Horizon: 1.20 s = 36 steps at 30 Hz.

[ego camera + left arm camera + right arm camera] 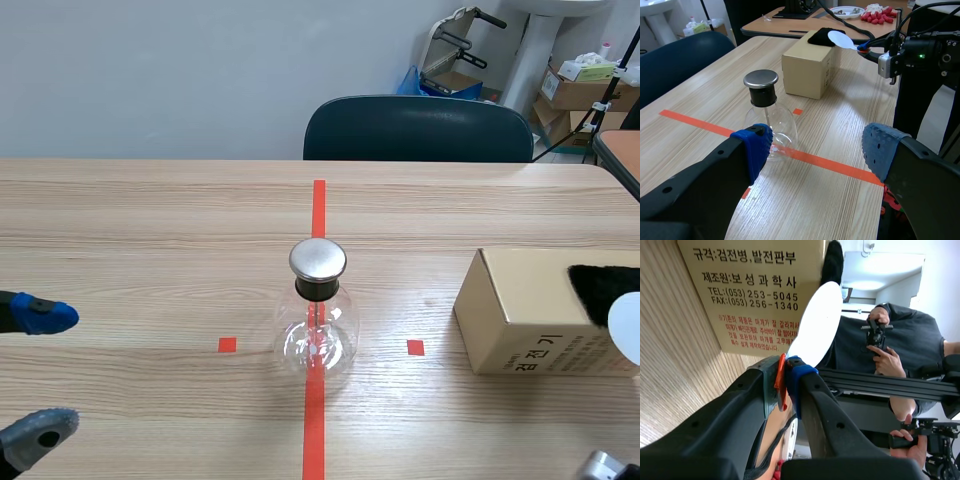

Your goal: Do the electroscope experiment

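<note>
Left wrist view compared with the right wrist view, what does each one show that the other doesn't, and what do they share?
Only the left wrist view: the glass flask with its metal cap, standing on the orange tape line, and the open left gripper. Only the right wrist view: the print on the cardboard box and a person holding black handles. Both: the box, the black cloth on it, and the white paddle held by the right gripper.
</note>
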Tool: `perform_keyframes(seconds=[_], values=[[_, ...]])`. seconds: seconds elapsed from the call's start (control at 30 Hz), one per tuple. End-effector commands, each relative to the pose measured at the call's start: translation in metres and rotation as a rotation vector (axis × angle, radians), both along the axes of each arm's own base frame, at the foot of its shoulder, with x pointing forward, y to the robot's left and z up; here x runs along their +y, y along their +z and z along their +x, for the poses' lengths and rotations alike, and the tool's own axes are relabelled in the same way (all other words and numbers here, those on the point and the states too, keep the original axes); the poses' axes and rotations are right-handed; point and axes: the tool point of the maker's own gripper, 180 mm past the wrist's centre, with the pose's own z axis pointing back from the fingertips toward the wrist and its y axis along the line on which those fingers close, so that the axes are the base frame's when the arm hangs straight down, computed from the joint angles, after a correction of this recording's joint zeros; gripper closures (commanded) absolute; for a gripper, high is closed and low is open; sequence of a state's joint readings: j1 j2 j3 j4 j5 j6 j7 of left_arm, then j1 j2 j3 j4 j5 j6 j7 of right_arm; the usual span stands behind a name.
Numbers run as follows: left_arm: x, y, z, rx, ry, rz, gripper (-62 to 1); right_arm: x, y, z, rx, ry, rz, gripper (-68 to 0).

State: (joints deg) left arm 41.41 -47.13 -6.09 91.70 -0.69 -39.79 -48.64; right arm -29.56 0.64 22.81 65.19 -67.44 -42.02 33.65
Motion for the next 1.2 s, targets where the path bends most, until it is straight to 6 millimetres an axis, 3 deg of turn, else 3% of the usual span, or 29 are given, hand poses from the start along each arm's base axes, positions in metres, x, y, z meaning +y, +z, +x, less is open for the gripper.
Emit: perform_keyframes(seconds=[0.0, 0.63, 0.7, 0.83, 0.93, 1.0, 1.17], values=[[0.000, 0.009, 0.002, -0.021, 0.006, -0.029, -40.7, -0.003, 0.010, 0.002, -0.043, 0.013, -0.040, -0.8], [0.002, 0.010, 0.004, -0.029, 0.010, -0.024, -39.9, -0.002, 0.009, 0.002, -0.040, 0.017, -0.044, -0.8], [0.003, 0.011, 0.006, -0.036, 0.015, -0.019, -34.7, -0.002, 0.009, 0.002, -0.039, 0.017, -0.044, -0.8], [0.005, 0.012, 0.009, -0.048, 0.019, -0.013, -17.0, -0.001, 0.008, 0.002, -0.029, 0.034, -0.059, -0.8], [0.004, 0.014, 0.011, -0.056, 0.024, -0.019, -8.6, -0.003, 0.012, 0.004, -0.041, 0.033, -0.065, -0.8], [0.004, 0.014, 0.013, -0.064, 0.033, -0.022, -4.2, -0.007, 0.022, 0.008, -0.068, 0.021, -0.075, -0.8], [0.000, 0.006, 0.020, -0.094, 0.061, 0.016, -4.1, -0.018, 0.058, 0.024, -0.176, -0.026, -0.106, -0.8]])
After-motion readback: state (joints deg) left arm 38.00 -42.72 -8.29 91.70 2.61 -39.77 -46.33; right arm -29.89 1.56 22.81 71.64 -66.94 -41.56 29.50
